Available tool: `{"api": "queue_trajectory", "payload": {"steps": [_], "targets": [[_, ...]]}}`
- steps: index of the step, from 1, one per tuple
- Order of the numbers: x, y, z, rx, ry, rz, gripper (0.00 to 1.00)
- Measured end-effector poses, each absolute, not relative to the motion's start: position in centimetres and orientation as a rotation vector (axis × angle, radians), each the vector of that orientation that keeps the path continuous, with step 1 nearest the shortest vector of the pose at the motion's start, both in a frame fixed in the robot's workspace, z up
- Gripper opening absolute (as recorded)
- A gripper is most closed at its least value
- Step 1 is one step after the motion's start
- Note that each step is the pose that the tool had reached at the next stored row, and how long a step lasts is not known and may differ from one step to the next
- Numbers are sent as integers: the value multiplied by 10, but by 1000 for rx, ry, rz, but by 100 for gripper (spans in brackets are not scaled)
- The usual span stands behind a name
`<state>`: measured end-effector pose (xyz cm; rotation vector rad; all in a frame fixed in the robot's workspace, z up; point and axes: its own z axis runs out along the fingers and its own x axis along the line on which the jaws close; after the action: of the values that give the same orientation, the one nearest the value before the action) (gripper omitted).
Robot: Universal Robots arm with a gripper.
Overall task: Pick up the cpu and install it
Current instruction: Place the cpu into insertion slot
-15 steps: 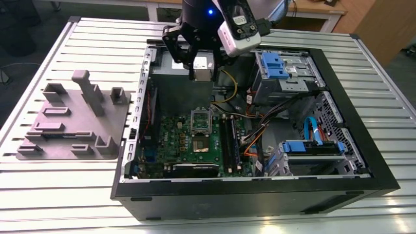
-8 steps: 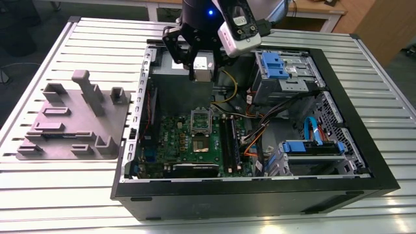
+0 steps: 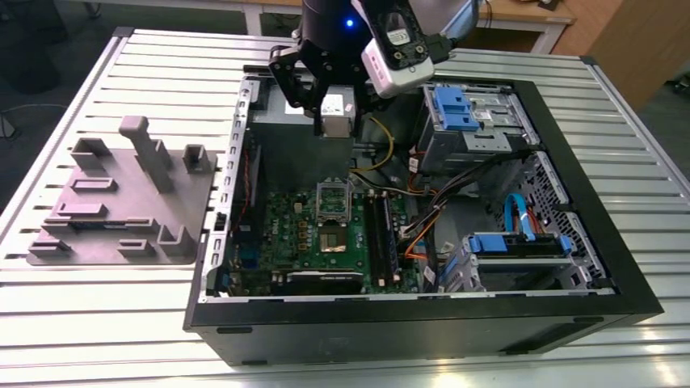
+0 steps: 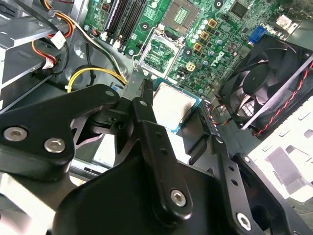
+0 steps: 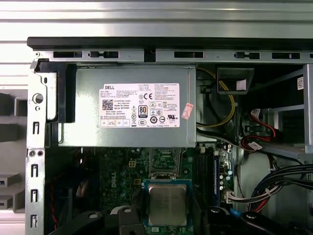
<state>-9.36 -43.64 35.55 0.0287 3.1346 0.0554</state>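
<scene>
Pick-up done: my gripper (image 3: 334, 129), closed on the cpu (image 5: 167, 204), hangs over the open computer case (image 3: 431, 331); the socket (image 3: 329, 237) looks empty, installation not yet done.

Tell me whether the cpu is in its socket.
Out. The hand grips the cpu, apart from the empty socket.
</scene>
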Motion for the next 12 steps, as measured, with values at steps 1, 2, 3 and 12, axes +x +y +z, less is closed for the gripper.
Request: {"api": "queue_trajectory", "payload": {"steps": [1,2,3,12], "targets": [[-94,-436,356,29,3135,55,47],[-94,-436,356,29,3135,55,47],[-94,-436,356,29,3135,55,47],[-94,-437,356,29,3135,55,47]]}}
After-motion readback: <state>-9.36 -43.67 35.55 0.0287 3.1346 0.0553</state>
